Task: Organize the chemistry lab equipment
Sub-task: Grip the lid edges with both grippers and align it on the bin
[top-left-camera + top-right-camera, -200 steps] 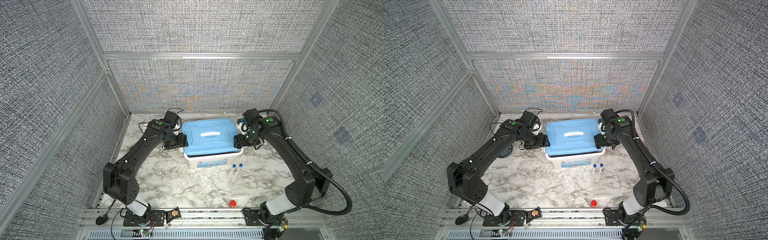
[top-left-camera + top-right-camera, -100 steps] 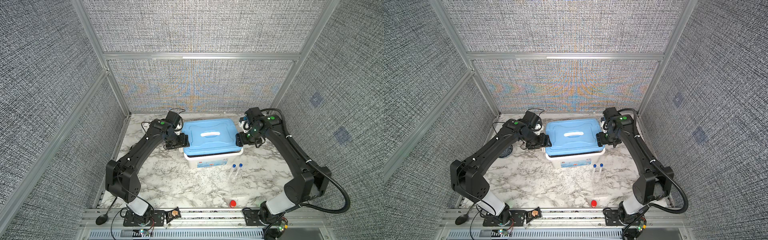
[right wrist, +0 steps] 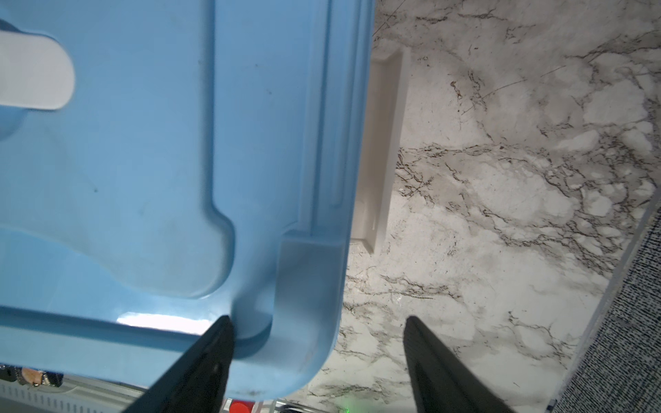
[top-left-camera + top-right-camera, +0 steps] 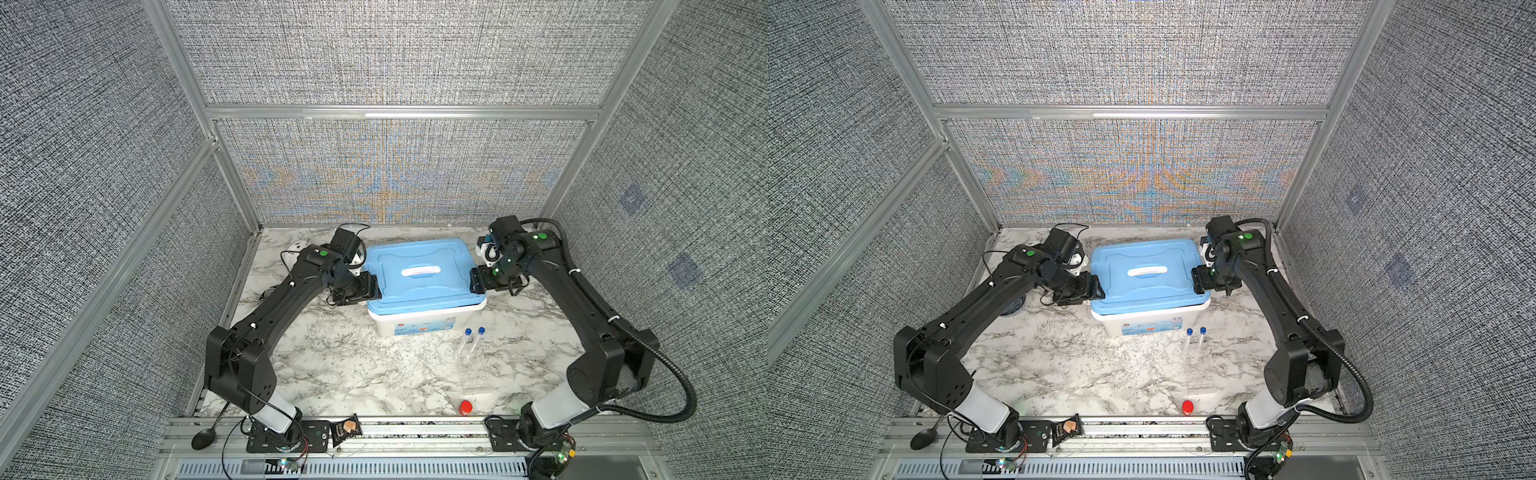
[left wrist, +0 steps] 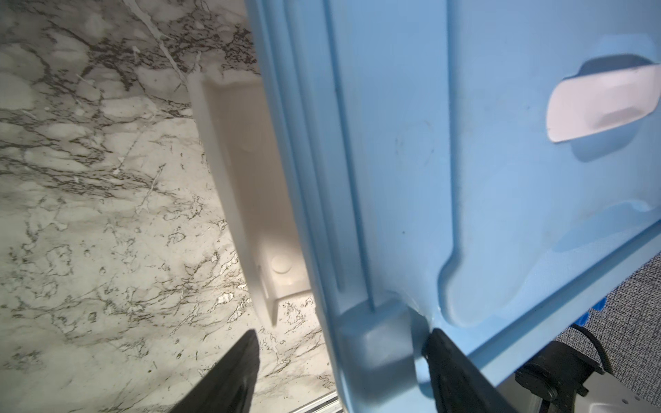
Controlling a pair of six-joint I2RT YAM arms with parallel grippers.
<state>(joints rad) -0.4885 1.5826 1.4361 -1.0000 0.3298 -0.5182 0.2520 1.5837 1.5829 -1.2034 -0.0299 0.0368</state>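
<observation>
Marble-patterned tabletop, closed in by grey woven walls, carries the two blue-capped tubes, which lie side by side just in front of the white box, toward its right corner. Their caps point at the box and their long axes run roughly front to back with a slight lean. They are nearer the right arm than the left, and neither arm is at them. Over the box lies the blue lid, its long axis running left to right, so each short end faces one arm. The left gripper is at the left end and the right gripper at the right end, both released. In each wrist view one finger sits over the lid's top by a corner while the outer finger hangs beyond the rim above bare marble with a gap showing, so the rim stands between spread jaws, unclamped. Judging from this, the lid is being put on, not taken off; it still sits a little ajar at the front, which calls for lowering it and seating it on the box. Farther out, a red-capped item stands near the front edge and a black snack packet lies on the rail
</observation>
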